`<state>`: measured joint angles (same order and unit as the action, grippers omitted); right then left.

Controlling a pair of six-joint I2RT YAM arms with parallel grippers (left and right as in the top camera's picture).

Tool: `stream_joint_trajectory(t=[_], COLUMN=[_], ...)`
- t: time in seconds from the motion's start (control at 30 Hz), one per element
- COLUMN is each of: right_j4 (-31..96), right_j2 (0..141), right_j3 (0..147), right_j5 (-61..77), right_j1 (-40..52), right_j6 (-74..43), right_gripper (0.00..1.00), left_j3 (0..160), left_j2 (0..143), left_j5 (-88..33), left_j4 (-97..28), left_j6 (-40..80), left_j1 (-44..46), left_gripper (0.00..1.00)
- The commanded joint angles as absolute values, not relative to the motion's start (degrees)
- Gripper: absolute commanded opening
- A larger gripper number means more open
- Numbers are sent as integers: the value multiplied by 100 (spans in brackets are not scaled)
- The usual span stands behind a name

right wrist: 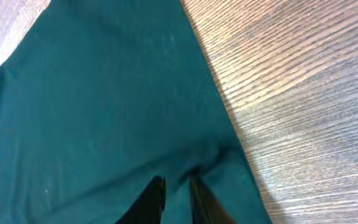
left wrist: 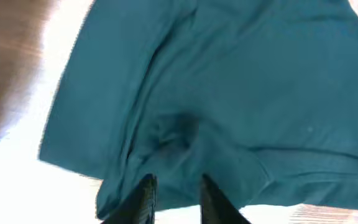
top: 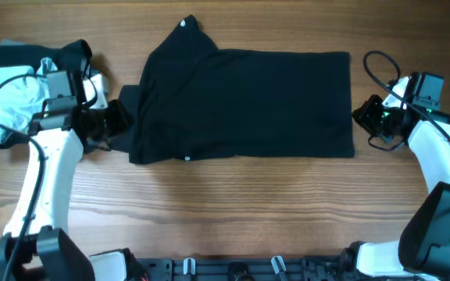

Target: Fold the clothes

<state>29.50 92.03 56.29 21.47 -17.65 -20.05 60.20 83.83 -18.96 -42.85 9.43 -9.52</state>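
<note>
T-shirt (top: 244, 101) lies at the middle of the table (top: 248, 207), spread left to right as a rough rectangle. Collar end bunched at far left. Small white print (top: 187, 158) sits on the near edge.

Left gripper (top: 119, 121) is at the shirt's left end, right gripper (top: 360, 117) at its right end, both held above the table. We judge they take opposite ends so the cloth can be lifted taut between them and laid over itself. Floppy fabric held at one end only would sag and crumple.

Left wrist view: fingers (left wrist: 146, 198) stand narrow, with cloth showing below them and a pucker just ahead of the tips. We read this as an empty gripper above the fabric. Right wrist view: fingers (right wrist: 155, 196) are also narrow, set at the shirt's corner beside bare wood, with a crease gathered at the tips. That looks empty too, with the tips above the cloth.

Around the work:
- A pile of other clothes (top: 14, 101), black and pale, lies at the far left, touching or just beside the left arm. We think it could snag if that arm swings left.
- A loose cable loop (top: 375, 62) stands off the right wrist, clear of the shirt.
- The near strip of table is bare wood.
- The bunched collar side is thicker than the rest and may make the fold uneven.
</note>
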Motion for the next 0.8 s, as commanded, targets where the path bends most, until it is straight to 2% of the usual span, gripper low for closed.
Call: stream_joint_trajectory(t=[0.0,0.03,0.07,0.1,0.13,0.2,0.27,0.43,0.5,0.63,0.67,0.7,0.77], right_j4=[2543,2462,2445,2493,2591,2803,2908,2987,3011,3028,3028,3028,3026], right_j2=[9356,9356,9356,9356,9356,9356,9356,9356,9356,9356,9356,9356,9356], right_j3=[5671,5673,5671,5673,5671,5671,5671,5671,5671,5671,5671,5671,5671], right_j5=[2303,2300,2296,2298,2296,2298,2298,2300,2300,2300,2300,2300,2300], right_j1=[-1752,-1754,-1754,-1754,-1754,-1754,-1754,-1754,-1754,-1754,-1754,-1754,-1754], right_j6=[-1772,-1627,-1479,-1400,-1350,-1347,-1347,-1352,-1350,-1352,-1350,-1350,-1350], right_gripper=[74,82,87,88,88,88,88,88,88,87,87,87,87], left_j3=[5988,5988,5988,5988,5988,5988,5983,5918,5918,5920,5920,5929,5986], left_j2=[8812,8886,8943,8960,8960,8978,9135,9900,10082,10090,10090,10088,10077], left_j5=[-1712,-1669,-1664,-1802,-1955,-1988,-1833,-1448,-1448,-1476,-1553,-1732,-2198], left_j4=[-3785,-3756,-3763,-3859,-4007,-4407,-4740,-4412,-4217,-3607,-3507,-3492,-3514], left_j6=[943,945,947,961,956,764,596,596,596,622,620,622,646], left_j1=[-620,-622,-628,-620,-587,-493,-296,-121,-121,-123,-123,-123,-141], left_gripper=[41,45,54,64,68,72,72,55,41,27,20,8,4])
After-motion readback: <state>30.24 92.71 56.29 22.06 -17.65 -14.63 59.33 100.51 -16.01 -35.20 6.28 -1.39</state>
